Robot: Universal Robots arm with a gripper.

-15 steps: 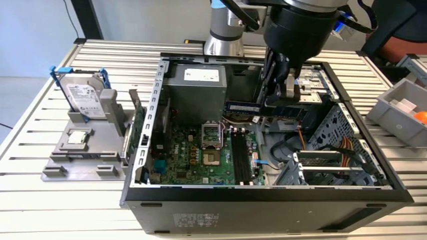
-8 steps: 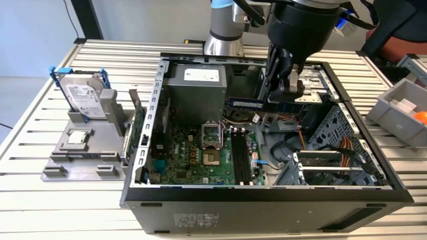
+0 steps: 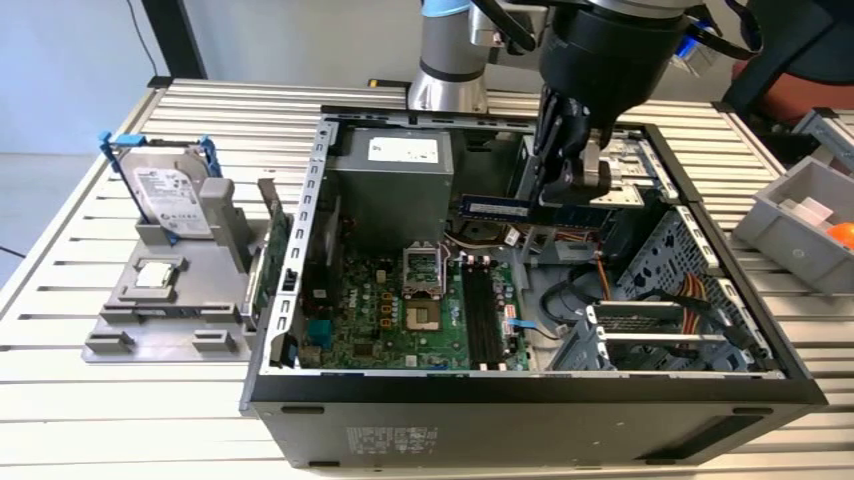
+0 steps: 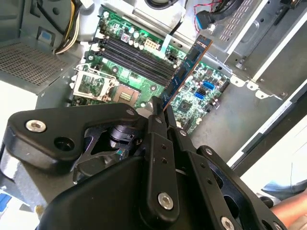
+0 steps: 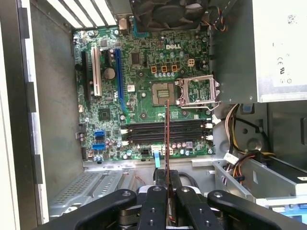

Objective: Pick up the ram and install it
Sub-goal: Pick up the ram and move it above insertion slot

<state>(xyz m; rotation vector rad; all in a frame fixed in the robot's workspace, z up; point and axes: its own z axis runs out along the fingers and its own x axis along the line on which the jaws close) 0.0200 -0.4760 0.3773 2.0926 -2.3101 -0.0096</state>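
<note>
A slatted metal bench (image 3: 80,400) carries an open computer case (image 3: 534,400) lying on its side. In the upper centre of the exterior view, the pincer (image 3: 571,195) is closed on the ram (image 3: 491,207), held level above the motherboard (image 3: 387,322), not touching its black memory slots (image 3: 483,312).

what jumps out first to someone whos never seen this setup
First, the open computer case in the middle of the exterior view, its green motherboard bare. Above it the black gripper grips the ram, held over the case and clear of the black memory slots. On the exterior view's left a silver hard drive stands upright in a grey stand.
</note>
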